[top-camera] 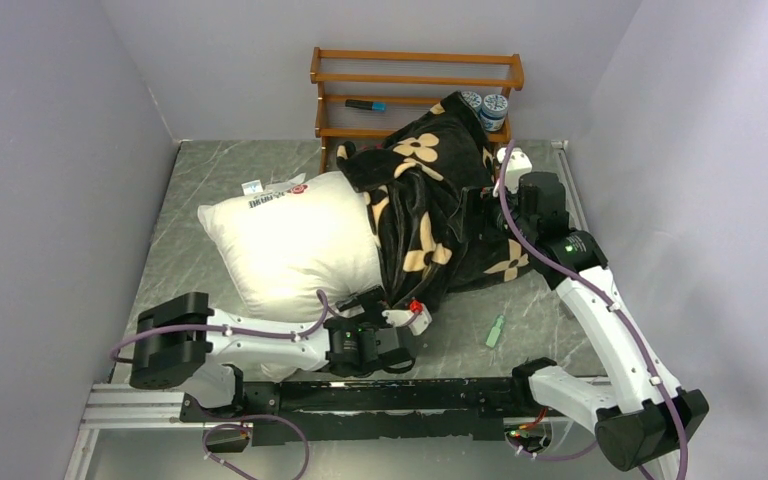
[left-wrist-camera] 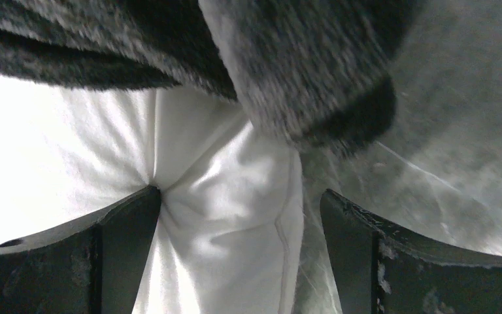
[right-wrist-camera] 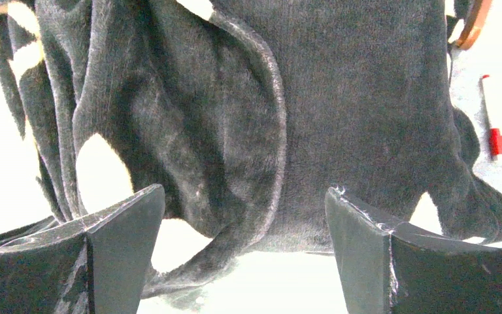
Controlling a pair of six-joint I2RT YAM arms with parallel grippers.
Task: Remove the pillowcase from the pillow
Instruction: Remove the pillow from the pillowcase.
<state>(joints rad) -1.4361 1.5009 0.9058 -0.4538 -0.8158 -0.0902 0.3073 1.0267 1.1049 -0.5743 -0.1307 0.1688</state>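
Observation:
The white pillow (top-camera: 285, 245) lies on the grey table, its left half bare. The black flowered pillowcase (top-camera: 430, 200) is bunched over its right end. My left gripper (top-camera: 392, 300) sits low at the pillow's near corner, open. In the left wrist view the left gripper (left-wrist-camera: 240, 191) straddles the white pillow (left-wrist-camera: 222, 216) corner, with one finger (left-wrist-camera: 124, 242) pressed into it and the pillowcase (left-wrist-camera: 301, 72) edge just beyond. My right gripper (top-camera: 482, 212) is at the pillowcase's right side. The right gripper (right-wrist-camera: 245, 188) stands open with nothing between its fingers.
A wooden rack (top-camera: 415, 82) stands against the back wall with a blue-and-black tool (top-camera: 365, 104) and two round tins (top-camera: 486, 106) on it. A small green object (top-camera: 495, 331) lies on the table near the right arm. Grey walls close in on both sides.

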